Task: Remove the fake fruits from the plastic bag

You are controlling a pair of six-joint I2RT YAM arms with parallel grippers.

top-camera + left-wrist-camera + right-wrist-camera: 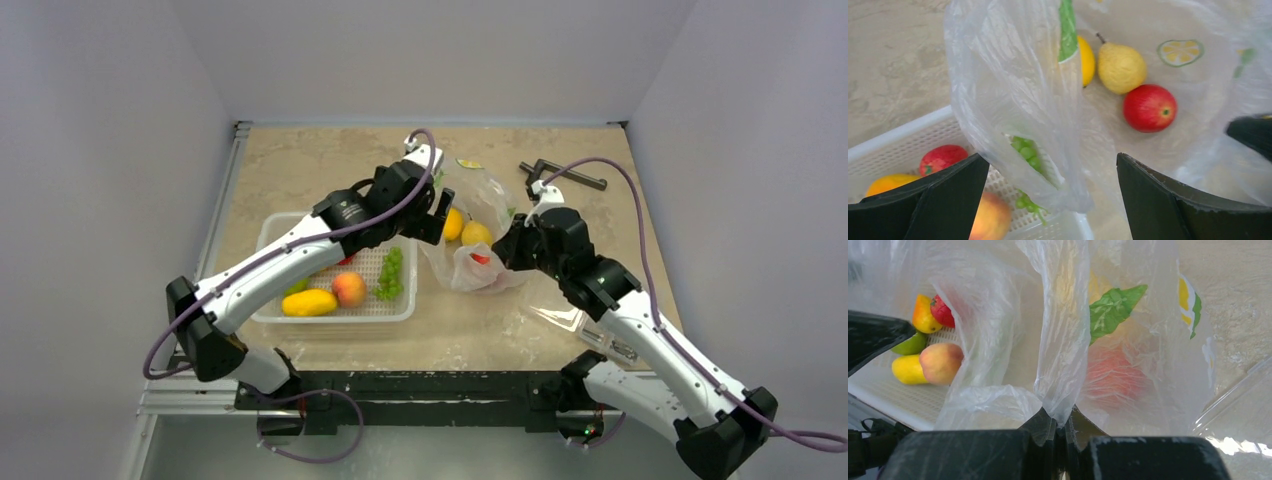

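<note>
The bag-opening step is judged to be in hand: at the middle of the counter (300, 160), a near fold of the plastic bag (1063, 340) is being pinched in the tightly closed fingers of the right gripper (1062, 432), arm stretched low from the near right corner. The left gripper (1052, 167) is being poised at the bag's mouth, spread wide and gripping nothing, arm arched over the basket (268, 235). Deeper inside, the apple (1149, 107) and pear (1121, 67) are lying side by side; a reach past the slack film is being called for next.

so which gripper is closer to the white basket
Left. The left gripper hangs open just above the basket's corner, at the bag's mouth. The right gripper is on the bag's far side from the basket, shut on its film.
</note>
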